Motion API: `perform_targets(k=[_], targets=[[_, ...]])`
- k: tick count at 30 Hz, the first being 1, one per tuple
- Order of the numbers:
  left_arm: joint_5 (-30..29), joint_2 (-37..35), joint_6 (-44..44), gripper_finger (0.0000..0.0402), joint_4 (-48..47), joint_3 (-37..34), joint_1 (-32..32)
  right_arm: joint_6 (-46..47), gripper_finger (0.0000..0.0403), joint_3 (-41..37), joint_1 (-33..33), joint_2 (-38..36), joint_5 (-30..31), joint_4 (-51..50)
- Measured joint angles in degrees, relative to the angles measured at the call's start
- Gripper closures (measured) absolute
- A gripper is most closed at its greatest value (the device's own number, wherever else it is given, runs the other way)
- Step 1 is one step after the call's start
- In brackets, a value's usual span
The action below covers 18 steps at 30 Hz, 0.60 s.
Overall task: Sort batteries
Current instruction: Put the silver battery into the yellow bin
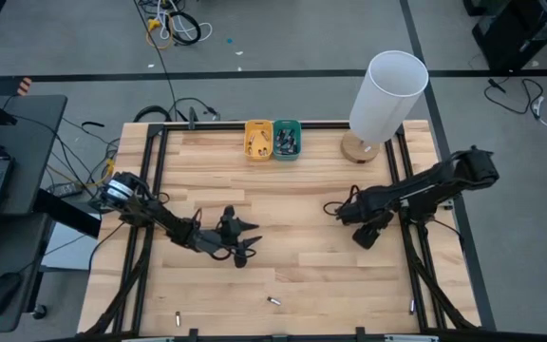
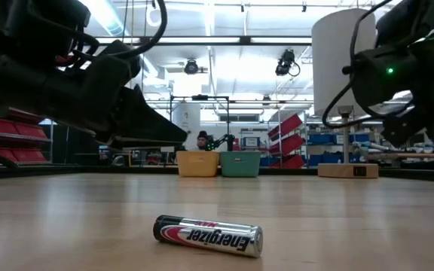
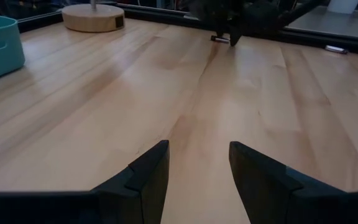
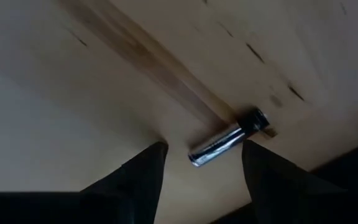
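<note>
On the left, your left gripper (image 1: 240, 239) hangs low over the bare middle of the table (image 1: 311, 275) with its fingers (image 3: 143, 177) parted around nothing but wood, so leave that arm waiting or send it toward the loose batteries near the front edge: one near the left corner (image 1: 178, 319), one near the centre (image 1: 274, 301), which is probably the black-and-silver cell lying on its side in the low view. At the back edge the yellow tray (image 1: 258, 140) and the teal tray (image 1: 287, 139) stand side by side, each already holding some small pieces, with the white lamp (image 1: 385, 100) to their right. Further right, your right gripper (image 1: 334, 209) is the one working: its fingers (image 4: 135, 180) stand apart, gripping nothing, and a silvery battery (image 4: 227, 142) lies flat on the wood just ahead of the tips, skewed across the gap and nearer one finger than the other. I judge the step to be a pick here, so come down until both tips straddle the cell, turn the wrist so they cross its length, then close gently; a cylinder rolls away if pushed on one side. One more battery (image 1: 412, 306) lies by the right rail.
</note>
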Motion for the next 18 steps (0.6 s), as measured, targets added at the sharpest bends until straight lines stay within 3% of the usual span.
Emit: perform_targets(k=[5,13,18], targets=[[0.0,0.0,-0.1,0.0218,0.3,0.0,0.9,-0.7,0.0228,-0.9,-2.1,-0.3,-0.8,1.0],[0.0,0.0,-0.3,0.0218,0.5,0.0,0.9,-9.4,0.0384,-1.2,-4.2,-2.1,0.8,2.3],[0.0,0.0,-0.3,0.0218,0.5,0.0,0.9,-11.0,0.0374,-1.1,-5.5,-2.1,2.1,2.6]])
